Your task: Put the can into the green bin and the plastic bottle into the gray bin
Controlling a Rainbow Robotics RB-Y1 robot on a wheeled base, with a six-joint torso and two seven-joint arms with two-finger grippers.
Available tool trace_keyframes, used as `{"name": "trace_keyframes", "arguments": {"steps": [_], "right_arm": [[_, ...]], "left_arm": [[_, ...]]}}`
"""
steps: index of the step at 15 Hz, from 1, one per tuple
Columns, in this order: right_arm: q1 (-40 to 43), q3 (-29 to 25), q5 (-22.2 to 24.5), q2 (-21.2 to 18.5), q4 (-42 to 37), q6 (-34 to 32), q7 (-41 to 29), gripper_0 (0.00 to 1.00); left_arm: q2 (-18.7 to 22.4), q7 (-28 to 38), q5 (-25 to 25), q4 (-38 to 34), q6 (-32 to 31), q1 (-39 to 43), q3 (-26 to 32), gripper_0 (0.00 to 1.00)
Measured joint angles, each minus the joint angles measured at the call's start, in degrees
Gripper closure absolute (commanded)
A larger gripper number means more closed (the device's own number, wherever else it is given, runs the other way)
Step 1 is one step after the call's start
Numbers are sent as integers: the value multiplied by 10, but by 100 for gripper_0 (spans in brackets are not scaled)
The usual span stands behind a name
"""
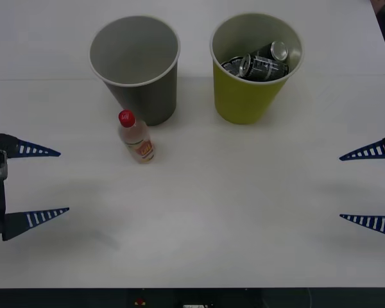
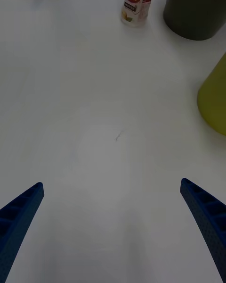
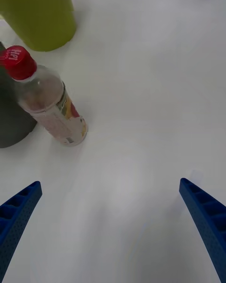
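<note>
While I look down from the front camera, the gray bin (image 1: pixel 135 64) and the green bin (image 1: pixel 255 67) stand side by side at the far part of the white tabletop (image 1: pixel 244 212), the green one holding dark cans (image 1: pixel 262 62). The plastic bottle (image 1: pixel 136 138) stands upright just in front of the gray bin. My left pincer (image 1: pixel 63 181) sits at the left edge with its fingers spread wide, holding nothing; my right pincer (image 1: pixel 340 187) mirrors it at the right edge, equally wide and empty.

From the right wrist, I see the bottle's lower part with both bins beside it, well beyond the spread fingers.

From the left wrist, the bottle stands against the gray bin, near my wide fingers.
</note>
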Motion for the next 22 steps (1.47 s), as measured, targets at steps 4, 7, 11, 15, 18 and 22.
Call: {"name": "trace_keyframes", "arguments": {"steps": [4, 7, 11, 15, 18, 22], "right_arm": [[0, 0, 0, 0, 0, 0, 0, 0], [0, 0, 0, 0, 0, 0, 0, 0], [0, 0, 0, 0, 0, 0, 0, 0], [0, 0, 0, 0, 0, 0, 0, 0], [0, 0, 0, 0, 0, 0, 0, 0], [0, 0, 0, 0, 0, 0, 0, 0]], "left_arm": [[54, 14, 124, -20, 153, 60, -49, 0], [80, 11, 218, -38, 234, 87, -75, 0], [111, 0, 372, -43, 294, 90, -130, 0], [133, -25, 540, -44, 309, 73, -198, 0], [134, -143, 674, -28, 309, 26, -265, 0], [127, -311, 815, 35, 245, -53, -376, 0]]}}
